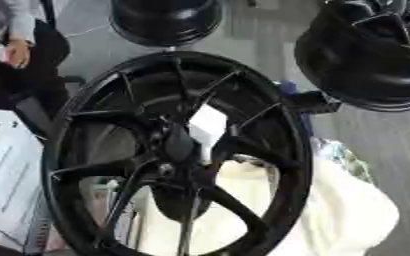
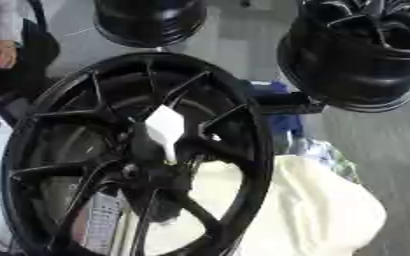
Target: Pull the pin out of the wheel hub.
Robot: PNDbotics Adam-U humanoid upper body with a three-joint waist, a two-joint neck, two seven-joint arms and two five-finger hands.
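A large black wheel hub (image 1: 283,150) lies face up and fills the middle of both views, its spokes meeting at a dark centre (image 1: 175,145). A white angular piece (image 2: 166,129) shows just beside that centre, between the spokes. I cannot make out a pin among the dark shapes there. A dark rounded shape (image 1: 179,202) with a thin rod under it hangs below the centre. Neither of my hands shows in either view.
Two more black wheels stand behind, one at top centre (image 1: 165,22) and one at top right (image 1: 366,55). A cream cloth (image 1: 348,210) lies at lower right, with a blue item (image 2: 283,122) beside the rim. A white surface (image 1: 3,170) is at left; a person sits at upper left.
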